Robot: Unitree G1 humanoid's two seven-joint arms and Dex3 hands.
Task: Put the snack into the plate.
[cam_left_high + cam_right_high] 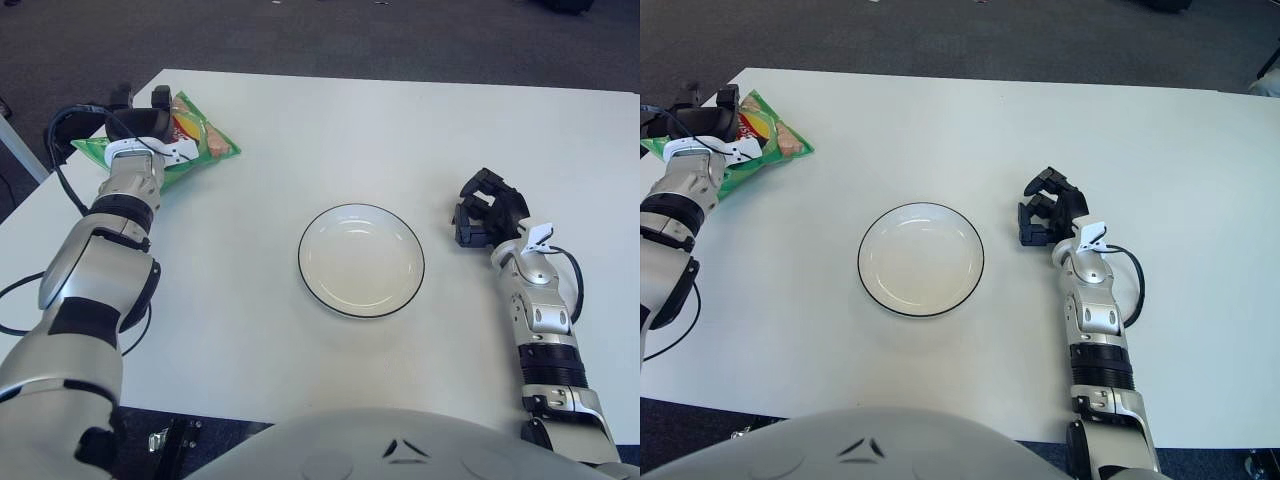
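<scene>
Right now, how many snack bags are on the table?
1: the green snack bag lies at the table's far left corner, under the left hand. None is on the plate.

The table (300,130) looks smooth and matt; the plate (361,260) is glossy with a dark rim; the snack bag (205,140) is shiny foil-like plastic.

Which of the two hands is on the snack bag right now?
The left hand, at the table's far left corner, fingers around the green snack bag. The right hand is curled, holding nothing, right of the empty plate.
</scene>
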